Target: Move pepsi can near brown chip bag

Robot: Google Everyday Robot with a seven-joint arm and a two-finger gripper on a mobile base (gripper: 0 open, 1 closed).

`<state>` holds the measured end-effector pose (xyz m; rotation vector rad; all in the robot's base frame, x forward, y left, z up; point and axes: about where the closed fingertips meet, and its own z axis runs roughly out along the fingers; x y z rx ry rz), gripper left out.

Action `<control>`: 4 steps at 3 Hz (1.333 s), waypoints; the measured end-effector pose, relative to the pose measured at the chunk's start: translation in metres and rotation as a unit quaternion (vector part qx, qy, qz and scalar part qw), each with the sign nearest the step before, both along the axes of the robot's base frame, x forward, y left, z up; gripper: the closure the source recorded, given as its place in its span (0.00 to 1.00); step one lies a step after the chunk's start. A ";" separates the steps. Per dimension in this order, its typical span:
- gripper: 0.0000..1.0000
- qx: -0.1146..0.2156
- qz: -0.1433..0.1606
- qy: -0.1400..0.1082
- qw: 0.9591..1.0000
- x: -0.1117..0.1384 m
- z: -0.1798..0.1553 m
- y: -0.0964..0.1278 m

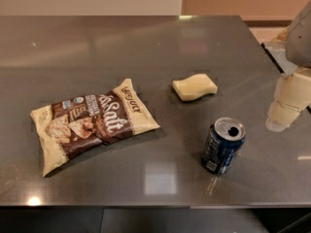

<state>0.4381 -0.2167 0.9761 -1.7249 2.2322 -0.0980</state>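
While nothing touches it, the can (223,146) stands upright on the worktop (121,47), close to the front edge and right of the middle of our view. We see a dark blue body with white lettering and a silver top with the pull-tab hole open. Bare grey surface lies all round its base.

From the can, the bag (92,123) lies at about nine to ten o'clock, well apart, with an open stretch of worktop between the two. It lies flat and crinkled, cream at both ends and dark brown in the middle, with large white "Salt" lettering and chip pictures. Its right end is the one nearest the can.

At about eleven o'clock from the can we find a pale yellow block (195,87) with wavy sides, lying flat. It touches neither the can nor the bag, and from the bag it sits at about two o'clock.

At about two o'clock from the can, near the right border, hangs the cream-coloured claw (286,103). It is near the can but apart from it. Whether the claw is apart or together we cannot tell. Above it, a grey part of the arm (302,33) runs off the upper right corner.

The worktop itself is dark grey and glossy, with soft patches of reflected light.
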 end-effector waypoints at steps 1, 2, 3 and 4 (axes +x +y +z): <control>0.00 0.000 0.000 0.000 1.000 0.000 0.000 0.000; 0.00 -0.003 0.016 0.000 1.000 0.001 -0.002 0.001; 0.00 0.010 0.051 0.012 0.999 -0.001 -0.012 0.004; 0.00 0.040 0.102 0.039 0.993 -0.009 -0.024 0.012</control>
